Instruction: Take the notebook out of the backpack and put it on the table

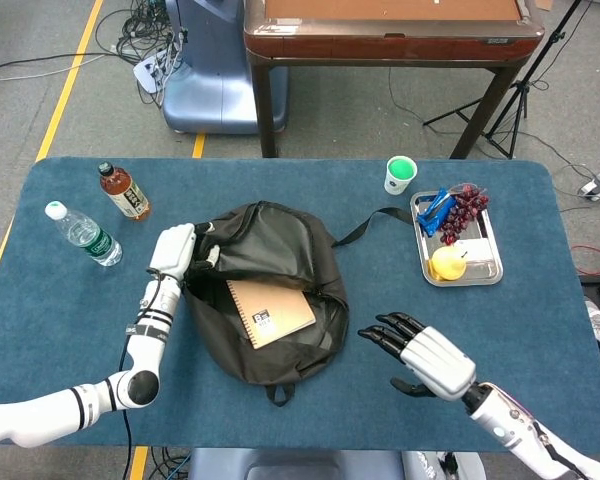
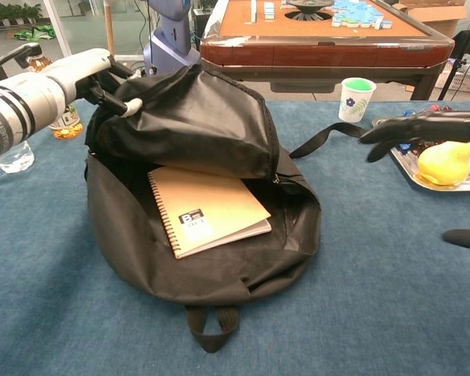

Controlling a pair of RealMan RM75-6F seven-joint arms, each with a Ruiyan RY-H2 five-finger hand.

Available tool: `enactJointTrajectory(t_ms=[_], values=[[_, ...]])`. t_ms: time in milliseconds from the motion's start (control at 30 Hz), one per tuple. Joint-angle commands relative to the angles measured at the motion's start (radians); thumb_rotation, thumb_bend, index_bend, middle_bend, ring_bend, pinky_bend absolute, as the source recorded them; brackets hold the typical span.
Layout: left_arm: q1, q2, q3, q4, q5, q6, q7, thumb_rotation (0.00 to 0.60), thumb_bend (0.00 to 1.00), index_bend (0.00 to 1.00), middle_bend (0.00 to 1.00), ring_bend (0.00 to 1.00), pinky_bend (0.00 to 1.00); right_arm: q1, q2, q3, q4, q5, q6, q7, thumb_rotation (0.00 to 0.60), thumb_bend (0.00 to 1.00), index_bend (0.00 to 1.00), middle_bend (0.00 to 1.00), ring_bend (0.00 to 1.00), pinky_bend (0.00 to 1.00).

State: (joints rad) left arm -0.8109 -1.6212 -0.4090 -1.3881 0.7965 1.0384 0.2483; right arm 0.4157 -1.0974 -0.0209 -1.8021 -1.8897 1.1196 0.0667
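A black backpack (image 1: 270,285) (image 2: 204,180) lies open on the blue table (image 1: 70,300). My left hand (image 1: 173,250) (image 2: 90,74) grips its top flap at the left edge and holds it lifted back. Inside lies a tan spiral notebook (image 1: 271,312) (image 2: 207,210) with a black label, most of its cover showing. My right hand (image 1: 425,353) hovers open to the right of the backpack, fingers spread toward it and apart from the bag. In the chest view only its dark fingers (image 2: 411,129) show at the right edge.
A metal tray (image 1: 487,268) with grapes, a pear and a blue packet sits at the right. A white cup (image 1: 400,175) stands behind it. A tea bottle (image 1: 124,191) and a water bottle (image 1: 83,234) stand at the far left. A backpack strap (image 1: 365,224) trails toward the cup.
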Motion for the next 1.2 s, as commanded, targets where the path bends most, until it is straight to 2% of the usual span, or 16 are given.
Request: enactJointTrajectory(t_ms=[33, 333, 567, 867, 1200], values=[[-0.001, 0.002, 0.001, -0.004, -0.012, 0.009, 0.013, 0.600, 0.57, 0.70, 0.81, 0.68, 0.43, 0.053, -0.038, 0.021, -0.001, 0.023, -0.061, -0.007, 0.600, 0.30, 0.15, 0.20, 0.10, 0.17], [0.000, 0.008, 0.002, -0.024, -0.032, 0.030, 0.035, 0.600, 0.57, 0.70, 0.81, 0.68, 0.43, 0.164, -0.142, 0.062, 0.048, 0.090, -0.189, -0.063, 0.600, 0.30, 0.17, 0.22, 0.11, 0.17], [-0.003, 0.006, 0.006, -0.024, -0.039, 0.035, 0.047, 0.600, 0.57, 0.70, 0.81, 0.68, 0.43, 0.219, -0.245, 0.083, 0.125, 0.151, -0.245, -0.126, 0.600, 0.30, 0.19, 0.24, 0.12, 0.19], [0.000, 0.009, 0.005, -0.016, -0.046, 0.039, 0.043, 0.600, 0.57, 0.70, 0.81, 0.68, 0.43, 0.278, -0.384, 0.113, 0.273, 0.220, -0.269, -0.158, 0.600, 0.30, 0.21, 0.24, 0.12, 0.19], [0.003, 0.012, 0.005, -0.017, -0.057, 0.044, 0.047, 0.600, 0.57, 0.70, 0.81, 0.68, 0.43, 0.326, -0.521, 0.122, 0.428, 0.257, -0.260, -0.187, 0.600, 0.30, 0.21, 0.24, 0.12, 0.19]])
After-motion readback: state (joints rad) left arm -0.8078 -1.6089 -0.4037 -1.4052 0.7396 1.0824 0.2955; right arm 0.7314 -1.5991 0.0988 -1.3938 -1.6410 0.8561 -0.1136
